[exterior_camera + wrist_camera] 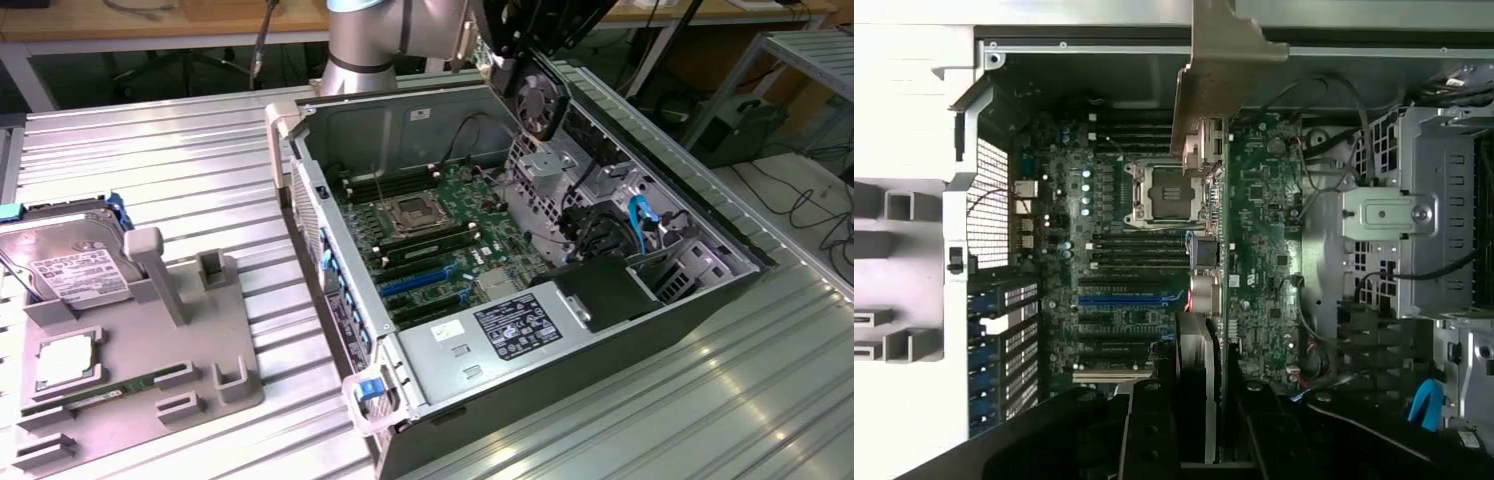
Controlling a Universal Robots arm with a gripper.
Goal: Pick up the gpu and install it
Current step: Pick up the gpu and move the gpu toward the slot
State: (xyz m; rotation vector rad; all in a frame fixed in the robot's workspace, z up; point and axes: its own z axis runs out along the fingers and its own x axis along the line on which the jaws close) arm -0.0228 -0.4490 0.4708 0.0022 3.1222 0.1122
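Observation:
The gpu [538,92], a dark card with a round fan, hangs upright above the far end of the open computer case [400,130]. My gripper [518,55] is shut on it from above. In the wrist view the gpu [1212,300] is seen edge-on between my dark fingers [1154,435], and its silver bracket [1219,80] points away from the camera. Below it lies the green motherboard [1254,220] with its blue and black expansion slots [1129,298]. The card stands well above the board and touches nothing in the case.
A grey fixture tray [220,330] at the exterior view's left holds a silver hard drive [74,265] and a green memory stick [127,385]. The case's power supply [514,325] sits at its near end, with drive cages and cables [627,230] on the exterior view's right.

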